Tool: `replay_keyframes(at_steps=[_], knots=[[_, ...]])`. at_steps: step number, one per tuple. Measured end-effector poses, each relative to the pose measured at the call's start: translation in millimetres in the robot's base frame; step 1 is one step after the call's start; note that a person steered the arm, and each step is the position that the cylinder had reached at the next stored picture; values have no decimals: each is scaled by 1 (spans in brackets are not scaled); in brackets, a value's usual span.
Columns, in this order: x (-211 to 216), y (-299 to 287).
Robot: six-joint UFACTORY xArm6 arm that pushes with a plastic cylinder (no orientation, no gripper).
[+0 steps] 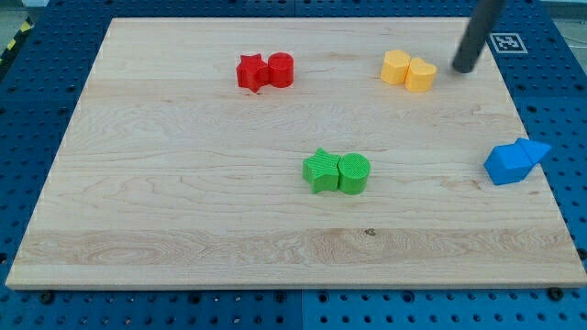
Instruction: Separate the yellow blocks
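Two yellow blocks touch each other near the view's top right: a yellow hexagon-like block (396, 68) on the left and a yellow rounded block (421, 75) on the right. My tip (463, 69) is the lower end of the dark rod that comes down from the view's top right. It sits just to the right of the yellow pair, a small gap away from the rounded block, not touching it.
A red star (250, 72) and a red cylinder (281, 70) touch at the top centre-left. A green star (321, 170) and a green cylinder (354, 173) touch at the centre. Two blue blocks (515, 161) lie together at the wooden board's (183, 183) right edge.
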State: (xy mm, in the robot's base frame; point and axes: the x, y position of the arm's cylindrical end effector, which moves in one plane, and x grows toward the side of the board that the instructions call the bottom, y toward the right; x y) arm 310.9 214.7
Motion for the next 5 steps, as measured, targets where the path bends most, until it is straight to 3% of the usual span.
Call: replay_keyframes(at_steps=[1,2,4,5], knots=[[18,-58],[62,-107],[16,-80],[42,-51]])
